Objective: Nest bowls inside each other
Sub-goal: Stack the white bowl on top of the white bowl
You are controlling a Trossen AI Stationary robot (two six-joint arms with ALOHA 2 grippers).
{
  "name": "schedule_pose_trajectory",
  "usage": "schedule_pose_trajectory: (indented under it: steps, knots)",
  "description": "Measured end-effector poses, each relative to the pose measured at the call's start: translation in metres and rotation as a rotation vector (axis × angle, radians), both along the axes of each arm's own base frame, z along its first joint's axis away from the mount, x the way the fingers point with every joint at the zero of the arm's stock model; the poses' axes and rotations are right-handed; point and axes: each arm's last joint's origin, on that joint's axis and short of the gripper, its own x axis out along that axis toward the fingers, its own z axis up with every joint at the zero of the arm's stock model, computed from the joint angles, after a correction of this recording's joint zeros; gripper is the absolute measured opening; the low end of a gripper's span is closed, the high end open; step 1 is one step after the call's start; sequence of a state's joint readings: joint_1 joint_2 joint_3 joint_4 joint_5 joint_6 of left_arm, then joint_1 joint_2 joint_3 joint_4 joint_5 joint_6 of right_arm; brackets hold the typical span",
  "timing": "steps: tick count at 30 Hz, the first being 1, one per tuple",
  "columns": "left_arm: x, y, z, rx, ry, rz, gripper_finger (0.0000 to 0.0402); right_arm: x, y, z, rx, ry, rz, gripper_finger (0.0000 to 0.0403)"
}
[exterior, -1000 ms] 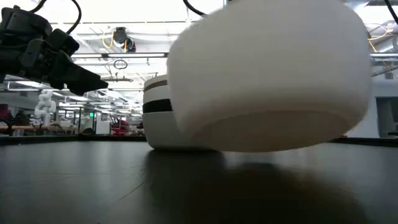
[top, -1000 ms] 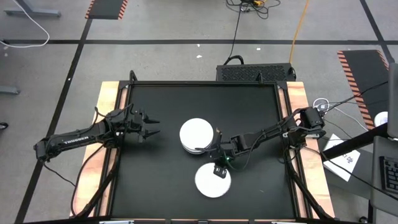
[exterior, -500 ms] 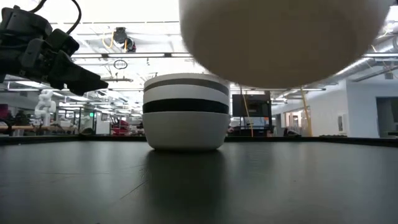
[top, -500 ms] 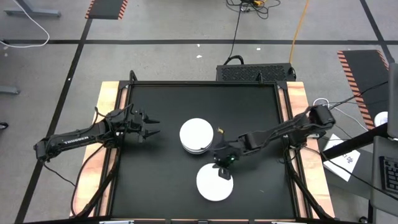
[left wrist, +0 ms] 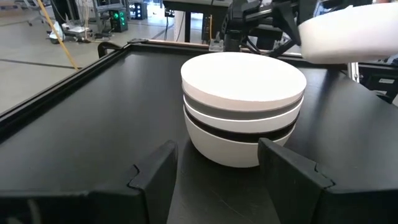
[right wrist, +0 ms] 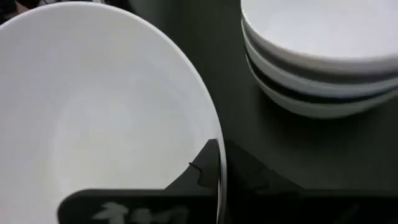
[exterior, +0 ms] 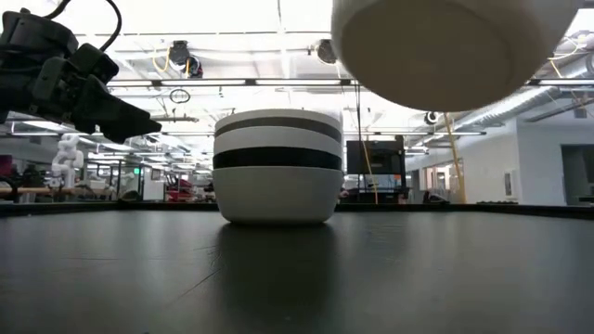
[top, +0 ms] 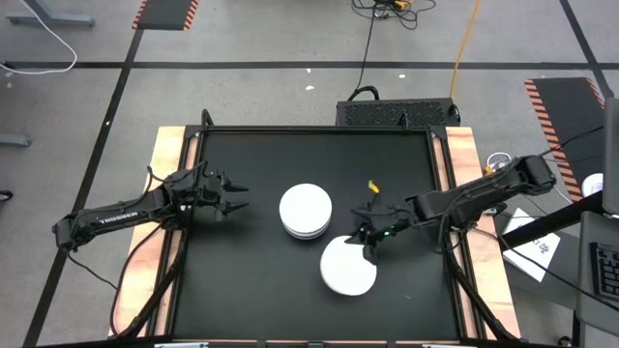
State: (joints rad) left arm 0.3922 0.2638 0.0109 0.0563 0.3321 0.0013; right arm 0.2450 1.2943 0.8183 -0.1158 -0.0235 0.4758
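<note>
The right gripper (top: 368, 247) pinches the rim of a plain white round bowl (top: 348, 266), holding it clear above the black tabletop (top: 251, 280), just beside the nested stack of white, grey and black bowls (top: 306, 211). The left gripper (top: 235, 198) waits near the stack's other side, fingers spread apart and holding nothing.

"TROSSEN" in white letters along the left arm (top: 111, 217), nothing else legible
</note>
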Motion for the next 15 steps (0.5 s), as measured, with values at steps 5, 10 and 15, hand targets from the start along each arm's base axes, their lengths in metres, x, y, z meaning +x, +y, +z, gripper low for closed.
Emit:
schedule_pose_trajectory:
  steps: [5, 10, 15]
  knots:
    - [0.0, 0.0, 0.0, 0.001, -0.001, 0.001, 0.0223, -0.029, -0.008, -0.012, 0.033, -0.077, -0.017, 0.0001]
    - [0.0, 0.0, 0.0, 0.002, -0.004, 0.001, 0.0223, -0.052, -0.017, -0.026, -0.001, -0.109, -0.056, 0.0]
    - [0.0, 0.0, 0.002, 0.005, -0.017, 0.001, 0.0223, -0.068, -0.026, -0.039, -0.012, -0.158, -0.102, 0.0]
